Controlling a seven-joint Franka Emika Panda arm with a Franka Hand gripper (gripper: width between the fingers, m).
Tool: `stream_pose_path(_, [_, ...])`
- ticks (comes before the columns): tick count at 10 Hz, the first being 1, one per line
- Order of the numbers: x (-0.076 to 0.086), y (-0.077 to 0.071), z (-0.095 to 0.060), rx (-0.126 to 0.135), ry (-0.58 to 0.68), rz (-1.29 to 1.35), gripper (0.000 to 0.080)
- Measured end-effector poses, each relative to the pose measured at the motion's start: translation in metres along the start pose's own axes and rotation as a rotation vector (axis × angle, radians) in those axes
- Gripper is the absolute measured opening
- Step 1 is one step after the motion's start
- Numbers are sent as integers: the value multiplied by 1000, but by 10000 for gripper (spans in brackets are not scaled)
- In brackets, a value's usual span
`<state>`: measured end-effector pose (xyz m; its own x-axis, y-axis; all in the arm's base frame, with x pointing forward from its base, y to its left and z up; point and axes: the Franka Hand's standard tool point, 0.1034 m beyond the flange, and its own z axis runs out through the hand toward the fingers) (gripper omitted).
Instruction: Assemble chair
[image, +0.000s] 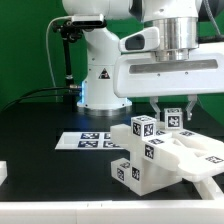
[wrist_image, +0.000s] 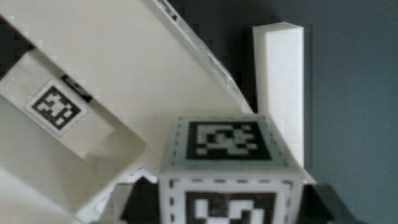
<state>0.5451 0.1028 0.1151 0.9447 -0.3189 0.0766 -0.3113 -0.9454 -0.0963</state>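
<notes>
The chair's white tagged pieces (image: 165, 158) lie grouped on the black table at the exterior view's right. A tagged post (image: 144, 129) stands up from them. My gripper (image: 173, 112) hangs over this group, and its jaws stand on either side of a tagged white block (image: 172, 118). In the wrist view the block (wrist_image: 222, 150) fills the gap between my dark fingers (wrist_image: 150, 196), which press on its sides at my gripper (wrist_image: 222, 205). Beyond it are a slanted white slab (wrist_image: 107, 90) with a tag and a white bar lying flat on the table.
The marker board (image: 88, 141) lies flat on the table in front of the arm's base (image: 100, 85). A small white piece (image: 3, 172) sits at the exterior view's left edge. A green backdrop stands behind the table.
</notes>
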Motion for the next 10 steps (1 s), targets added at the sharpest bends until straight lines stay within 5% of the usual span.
stream_pose_path(2, [-6,-7,0,5,0,270,285])
stream_pose_path(5, [-7,-7,2,9,-5,289,358])
stream_pose_path(6, [-7,-7,2,9,-5,271,543])
stream_pose_path(10, [-7,-17,-2,-16,-14,-224,643])
